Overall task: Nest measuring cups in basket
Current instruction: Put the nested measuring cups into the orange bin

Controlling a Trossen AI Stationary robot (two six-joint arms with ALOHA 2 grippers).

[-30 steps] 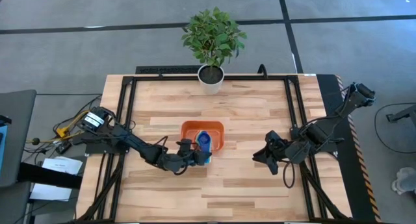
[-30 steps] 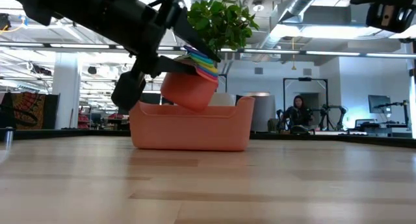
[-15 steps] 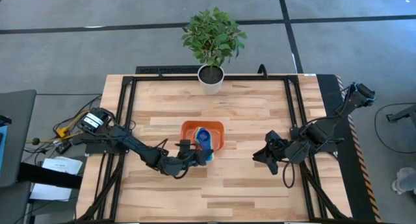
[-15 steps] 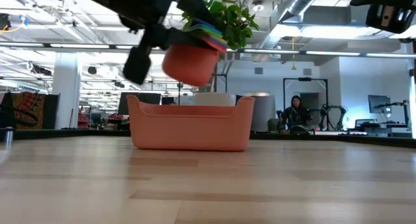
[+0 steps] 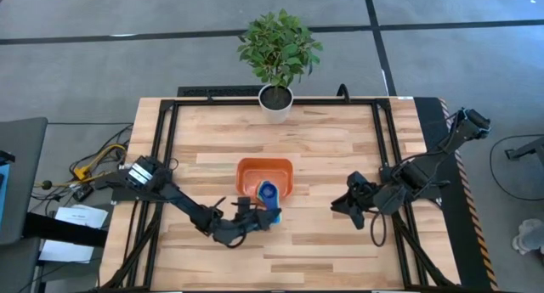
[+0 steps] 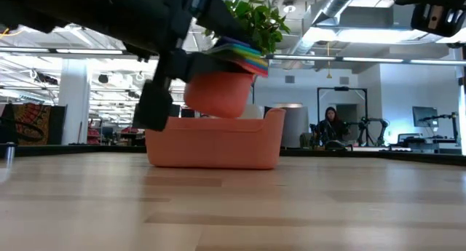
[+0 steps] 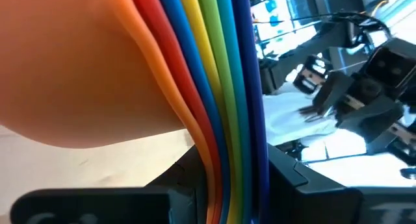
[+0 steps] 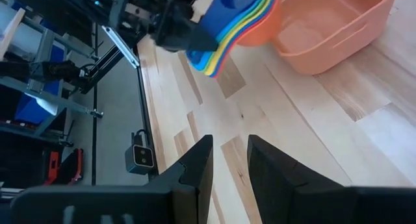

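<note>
Since the earlier look, left arm has pulled its elbow back toward the near edge of the bench; the stacked load has gone from over the middle of the basket out to its near rim, and in the low view it sits a touch lower than half a second ago. Left pincer clamped on the handles of the nested measuring cups. Wrist view shows the handles fanned edge-on, orange through green to blue, pinched as one bundle. Stack hangs just ahead of the pincer, red bowl lowest, bowls tilted, clear of the basket floor. Cannot tell from the low view whether the red bowl touches the near rim or rides just above it. Right pincer waits well off to the side, fingers slightly apart, nothing between them. Potted plant at the far edge, well beyond both pincers. Risk as I judge it: the stack straddles the rim rather than sitting inside it. Let go here and it may tip outward onto the bench, or catch the wall and come un-nested. Grip is on thin handles only, so the heavy bowl end could pivot or slide out during the next move.
</note>
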